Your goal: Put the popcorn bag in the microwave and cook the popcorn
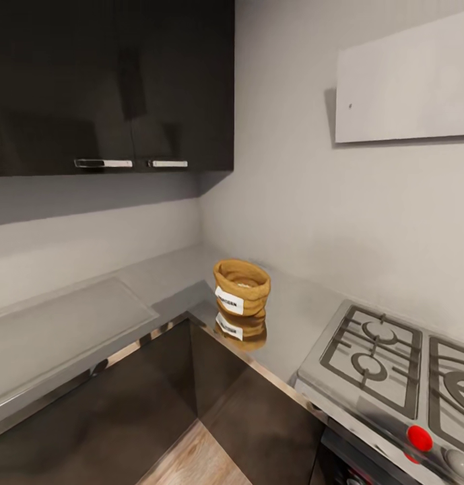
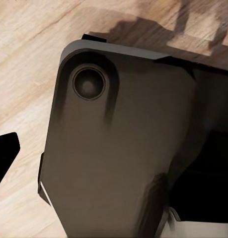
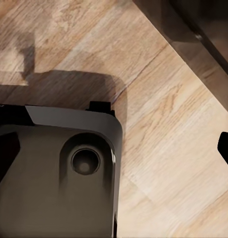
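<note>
Head view: a kitchen corner with pale grey walls. The worktop [image 1: 157,276], a glossy grey L-shaped surface with a bright metal edge, runs along both walls above dark cabinet fronts [image 1: 258,424], and a strip of wood-plank floor [image 1: 194,461] shows below. The popcorn bag [image 1: 241,287] stands upright on the worktop, close to the inner corner of the L and near its front edge; its reflection lies in the gloss just beneath it. The bag is tan-brown crumpled paper with a rolled rim, open at the top, with a pale filling inside that is too blurred to identify; a white label with dark lettering faces the camera. To the right of the bag, well apart, sits a steel gas cooktop [image 1: 386,357] with dark grates and a red knob [image 1: 419,438]. Above the bag hang glossy black wall cabinets [image 1: 110,81] with metal bar handles [image 1: 103,163]. A flat pale panel [image 1: 405,81] is mounted above the cooktop.

Left wrist view and right wrist view: the robot's dark rounded base [image 2: 118,153] over wood flooring. The right pincer is wide open, a black tip at each side edge of the frame. The left pincer shows only a black tip at the frame edge; open or closed cannot be told.
</note>
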Tool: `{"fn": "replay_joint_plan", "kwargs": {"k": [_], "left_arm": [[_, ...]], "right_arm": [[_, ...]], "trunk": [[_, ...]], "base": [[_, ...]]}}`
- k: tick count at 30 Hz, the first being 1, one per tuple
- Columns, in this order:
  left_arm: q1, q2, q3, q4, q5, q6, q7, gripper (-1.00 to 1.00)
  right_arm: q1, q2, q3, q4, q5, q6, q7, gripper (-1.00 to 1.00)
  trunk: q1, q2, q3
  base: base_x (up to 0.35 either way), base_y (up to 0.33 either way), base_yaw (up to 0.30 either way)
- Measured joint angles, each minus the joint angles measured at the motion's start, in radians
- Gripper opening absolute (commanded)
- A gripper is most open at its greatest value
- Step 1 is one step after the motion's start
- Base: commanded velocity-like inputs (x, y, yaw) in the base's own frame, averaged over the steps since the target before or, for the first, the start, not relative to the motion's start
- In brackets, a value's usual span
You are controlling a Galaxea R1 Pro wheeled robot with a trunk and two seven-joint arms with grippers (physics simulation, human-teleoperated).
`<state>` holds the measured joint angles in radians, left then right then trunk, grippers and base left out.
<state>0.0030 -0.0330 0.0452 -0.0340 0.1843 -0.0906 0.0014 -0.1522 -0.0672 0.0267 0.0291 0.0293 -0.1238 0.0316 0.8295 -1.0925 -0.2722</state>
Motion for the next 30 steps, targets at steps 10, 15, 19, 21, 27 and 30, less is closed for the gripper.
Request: {"fn": "replay_joint_plan", "kwargs": {"k": [10,15,19,21,27,30], "left_arm": [[0.0,0.004,0.0,0.0,0.0,0.0,-0.001,1.0],[0.0,0.003,0.001,0.0,0.0,-0.001,-0.001,1.0],[0.0,0.001,0.001,0.0,-0.001,-0.002,0.0,1.0],[0.0,0.001,0.001,0.0,-0.001,-0.002,-0.001,1.0],[0.0,0.0,0.0,0.0,-0.003,-0.002,-0.002,1.0],[0.0,0.0,0.0,0.0,-0.003,-0.002,-0.002,1.0]], "right_arm": [[0.0,0.002,0.0,0.0,0.001,0.006,0.0,1.0],[0.0,0.0,0.0,0.0,0.0,0.006,0.0,1.0],[-0.002,-0.008,0.016,-0.014,0.053,0.009,-0.006,1.0],[-0.002,0.004,0.021,-0.07,0.096,0.024,-0.005,1.0],[-0.003,0.167,0.044,-0.543,0.235,0.418,0.001,1.0],[-0.003,0.234,0.13,-0.717,0.275,0.544,0.013,1.0]], "trunk": [[-0.038,0.07,0.031],[-0.046,0.084,0.038],[-0.046,0.084,0.038],[-0.046,0.084,0.038],[-0.046,0.084,0.038],[-0.046,0.084,0.038]], "base": [[0.0,0.0,0.0],[0.0,0.0,0.0],[0.0,0.0,0.0],[0.0,0.0,0.0],[0.0,0.0,0.0],[0.0,0.0,0.0]]}}
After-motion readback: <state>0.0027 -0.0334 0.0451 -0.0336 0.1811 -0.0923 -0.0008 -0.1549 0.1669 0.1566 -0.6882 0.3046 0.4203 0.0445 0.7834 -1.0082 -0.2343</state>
